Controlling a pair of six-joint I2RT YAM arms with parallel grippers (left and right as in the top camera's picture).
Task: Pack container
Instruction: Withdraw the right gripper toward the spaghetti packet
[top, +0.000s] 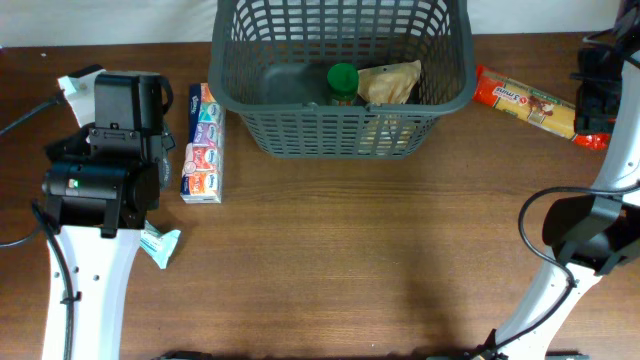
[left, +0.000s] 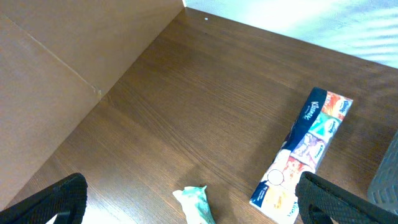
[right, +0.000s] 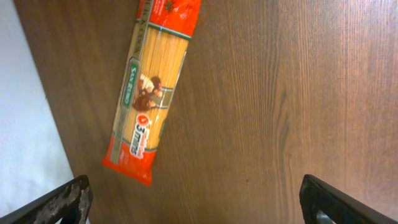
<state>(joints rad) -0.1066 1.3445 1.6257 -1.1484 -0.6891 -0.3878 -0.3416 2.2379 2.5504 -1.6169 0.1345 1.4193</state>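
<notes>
The container (top: 340, 128) holds a green-capped jar (top: 343, 78) and brown bag (top: 392, 82), while tissue pack (top: 203, 145), spaghetti (top: 523, 102) and teal packet (top: 160, 243) lie unpacked on the table (top: 350, 260), with left gripper (left: 189, 198) and right gripper (right: 193, 196) spread apart, empty.

The wooden table (top: 330, 260) bears the container (top: 340, 130), tissue pack (top: 203, 145), spaghetti (top: 525, 102) (far right) and teal sachet (top: 160, 243).

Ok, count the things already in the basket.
2: a green-capped bottle in the middle of the basket, and a tan bag beside it on the right. The near wall may hide more.
</notes>
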